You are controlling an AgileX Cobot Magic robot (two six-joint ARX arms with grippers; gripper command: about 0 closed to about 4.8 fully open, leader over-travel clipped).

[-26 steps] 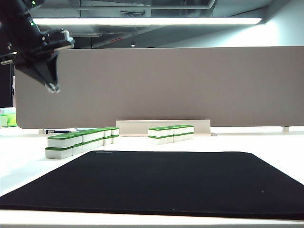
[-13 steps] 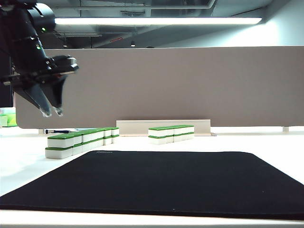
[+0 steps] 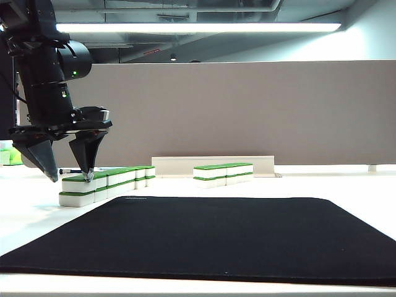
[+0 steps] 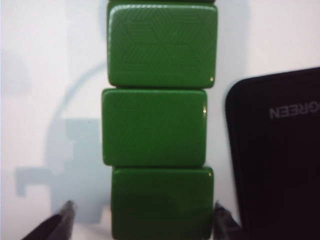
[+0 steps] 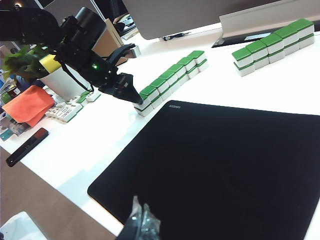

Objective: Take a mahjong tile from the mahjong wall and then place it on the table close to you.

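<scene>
Nearest you, your right gripper hangs above the table's near edge by the black mat, fingertips pressed together, holding nothing. Farther out, your left gripper stands spread wide, straddling the near end tile of the mahjong wall, which lies along the mat's left side.

Left gripper descends from upper left to the mahjong wall's near end, jaws spreading wide.

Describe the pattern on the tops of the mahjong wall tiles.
Green with fine embossed geometric lines on the mahjong wall, clearest in the left wrist view.
</scene>
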